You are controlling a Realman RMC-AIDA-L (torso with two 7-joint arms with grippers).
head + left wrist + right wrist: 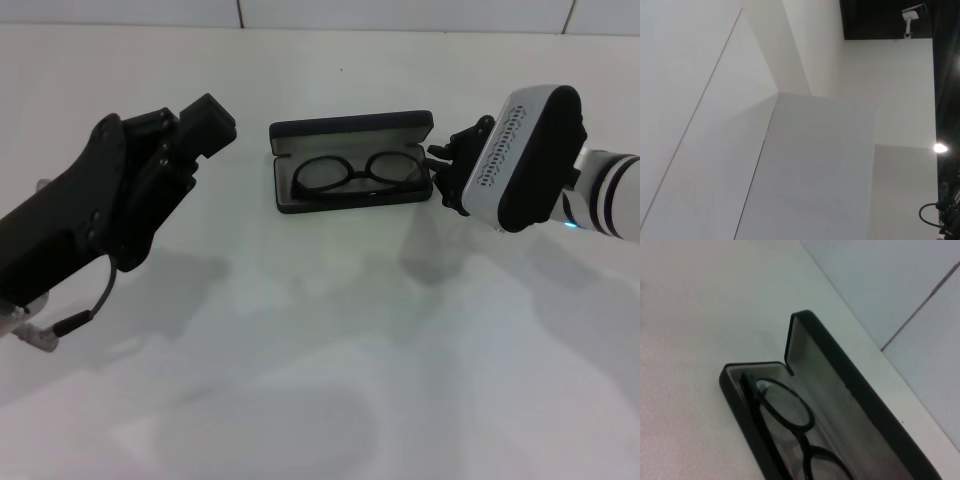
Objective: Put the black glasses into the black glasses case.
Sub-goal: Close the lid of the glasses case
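Note:
The black glasses (360,172) lie folded inside the open black glasses case (350,128), which sits at the far middle of the white table with its lid standing up behind. The right wrist view shows the glasses (801,436) resting on the pale lining of the case (845,360). My right gripper (440,178) hovers just off the case's right end, nearly closed and holding nothing. My left gripper (205,125) hangs raised to the left of the case, well apart from it.
The white table (320,350) stretches from the case to the near edge, with a white tiled wall behind it. The left wrist view shows only white walls and a dark ceiling gap.

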